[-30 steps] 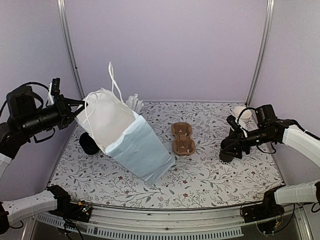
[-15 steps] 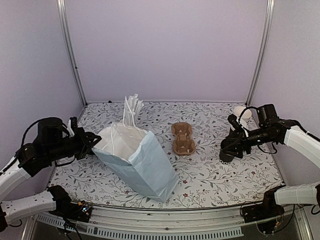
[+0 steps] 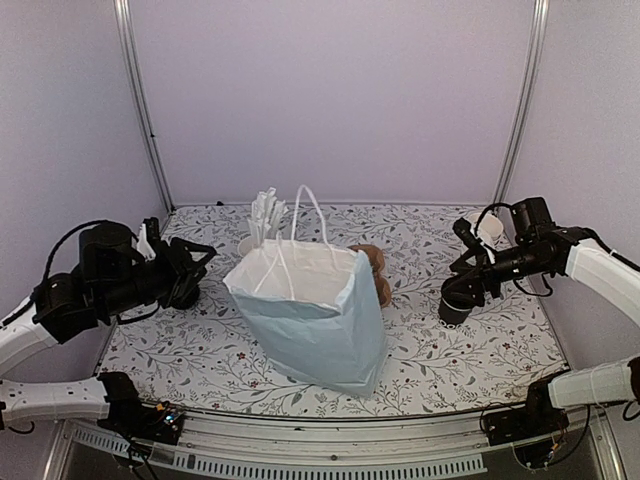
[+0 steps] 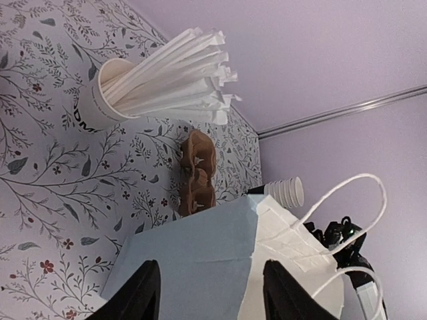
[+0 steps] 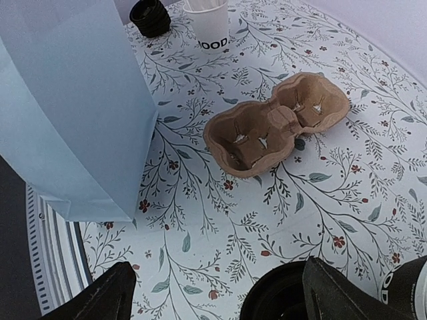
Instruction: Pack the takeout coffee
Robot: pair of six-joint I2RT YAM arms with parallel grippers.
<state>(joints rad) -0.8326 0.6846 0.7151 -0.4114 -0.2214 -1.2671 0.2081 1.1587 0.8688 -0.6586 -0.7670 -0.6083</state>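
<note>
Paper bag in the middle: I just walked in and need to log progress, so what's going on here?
The coffee is not packed yet. The pale blue bag stands upright and open mid-table. The left pincer sits beside it, open and holding nothing. The right pincer hovers open over a black cup on the right side. The brown cup carrier lies empty on the table, outside the bag.
</note>
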